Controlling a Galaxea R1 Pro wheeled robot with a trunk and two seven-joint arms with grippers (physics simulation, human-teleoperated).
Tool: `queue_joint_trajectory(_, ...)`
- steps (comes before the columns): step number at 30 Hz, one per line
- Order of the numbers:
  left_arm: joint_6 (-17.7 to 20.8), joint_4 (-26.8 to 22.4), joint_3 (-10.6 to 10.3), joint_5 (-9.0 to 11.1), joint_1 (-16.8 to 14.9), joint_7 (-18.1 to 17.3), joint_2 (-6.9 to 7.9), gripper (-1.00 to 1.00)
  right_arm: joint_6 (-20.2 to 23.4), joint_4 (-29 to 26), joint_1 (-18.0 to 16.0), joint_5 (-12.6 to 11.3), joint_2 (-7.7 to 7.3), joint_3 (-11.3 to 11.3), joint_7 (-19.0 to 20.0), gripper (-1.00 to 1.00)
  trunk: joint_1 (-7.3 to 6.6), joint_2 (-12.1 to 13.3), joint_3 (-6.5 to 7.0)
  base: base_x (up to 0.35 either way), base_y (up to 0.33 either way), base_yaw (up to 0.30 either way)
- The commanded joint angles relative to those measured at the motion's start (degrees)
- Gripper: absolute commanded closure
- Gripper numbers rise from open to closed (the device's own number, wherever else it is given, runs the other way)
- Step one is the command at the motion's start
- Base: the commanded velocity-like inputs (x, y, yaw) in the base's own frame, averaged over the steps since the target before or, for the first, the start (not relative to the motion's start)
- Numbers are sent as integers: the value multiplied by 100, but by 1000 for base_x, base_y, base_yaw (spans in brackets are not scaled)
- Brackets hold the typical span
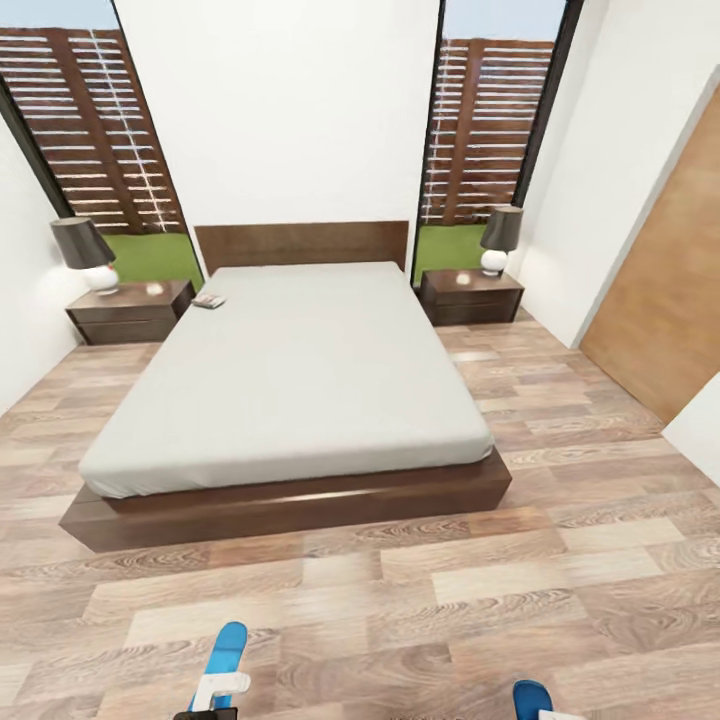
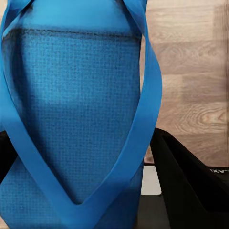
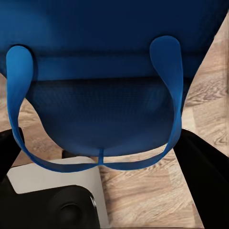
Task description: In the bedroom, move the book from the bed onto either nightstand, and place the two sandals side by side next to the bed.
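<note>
Book (image 1: 209,300), a small thin paperback whose cover lettering is too small to read in the head view, lies on the large low bed (image 1: 300,370) with its pale grey-white mattress and dark brown wooden base, at the corner by the headboard nearest the left-hand nightstand (image 1: 130,312). That low dark-brown wooden cabinet with drawers stands just beside the bed and carries a white-bodied lamp with a dark shade (image 1: 88,253); its twin, the right-hand nightstand (image 1: 470,296), stands at the bed's other side under a like lamp (image 1: 499,240). Tall windows (image 1: 95,140) behind the bed show brown slatted fencing and green grass, and a brown door (image 1: 665,300) sits in the white wall well apart from the bed to its right. Light wood-plank floor (image 1: 420,590) runs out from the foot of the bed. Near the foot, well apart from the base, the left gripper (image 2: 76,191) is clenched on one bright blue flip-flop sandal (image 2: 71,109), its thin straps meeting in a V between the black fingers (image 2: 191,181); a trace of white lettering on the black robot body behind one finger is cut off and unreadable. The right gripper (image 3: 102,191) grasps the second blue sandal (image 3: 105,76), held above the floor with its strap looping below the sole.
</note>
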Motion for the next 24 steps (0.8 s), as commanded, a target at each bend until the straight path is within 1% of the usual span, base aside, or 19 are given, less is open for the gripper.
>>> queue_joint_trajectory(1,-7,-3,-48,47,0,-7,2,100,-14,4,-4,-67,-7,46,-22,100,-22,38,14,0,0,-297)
queue_joint_trajectory(11,-58,3,-58,43,4,-7,-11,100,-16,98,-5,-67,-31,40,-22,100,-242,439,193,0,0,-297)
queue_joint_trajectory(24,-61,0,-147,43,4,-7,-11,100,-16,104,-5,-67,-33,40,-22,100,-527,960,426,0,0,-297)
